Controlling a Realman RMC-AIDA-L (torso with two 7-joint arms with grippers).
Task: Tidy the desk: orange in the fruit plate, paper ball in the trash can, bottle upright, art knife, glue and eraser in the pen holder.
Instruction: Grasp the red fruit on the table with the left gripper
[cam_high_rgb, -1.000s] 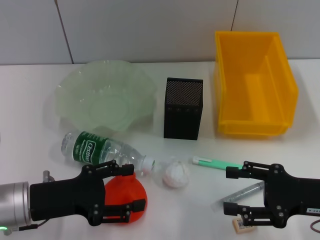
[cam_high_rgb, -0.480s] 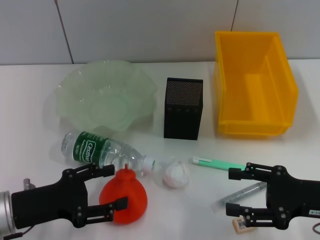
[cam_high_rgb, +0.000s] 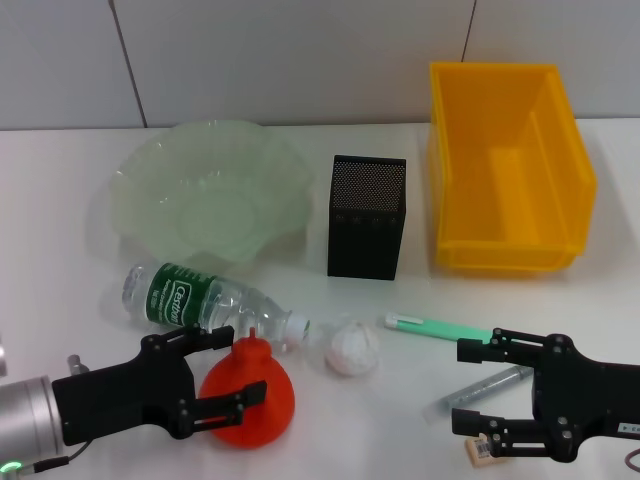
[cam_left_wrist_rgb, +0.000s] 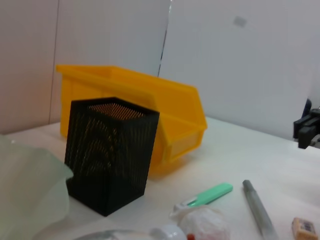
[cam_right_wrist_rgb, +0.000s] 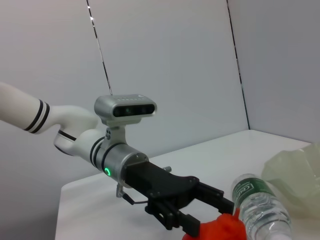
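The orange (cam_high_rgb: 255, 408) sits at the front left with its pointed top up. My left gripper (cam_high_rgb: 245, 363) is open, its fingers on either side of the orange's left part. The bottle (cam_high_rgb: 205, 300) lies on its side just behind it. The paper ball (cam_high_rgb: 352, 346) rests near the bottle's cap. The green art knife (cam_high_rgb: 432, 326), the grey glue stick (cam_high_rgb: 490, 385) and the eraser (cam_high_rgb: 487, 448) lie at the front right. My right gripper (cam_high_rgb: 460, 386) is open well above the glue's end. Farther back stand the fruit plate (cam_high_rgb: 150, 170), pen holder (cam_high_rgb: 366, 216) and trash can (cam_high_rgb: 505, 165).
The left wrist view shows the pen holder (cam_left_wrist_rgb: 110, 152) in front of the trash can (cam_left_wrist_rgb: 175, 110), with the art knife (cam_left_wrist_rgb: 207, 195), glue (cam_left_wrist_rgb: 257, 207) and eraser (cam_left_wrist_rgb: 305, 227) to the right. A wall runs close behind the table.
My left gripper drew back from the orange, then came forward again to its left side. The right gripper has barely shifted. The objects lie where they were.
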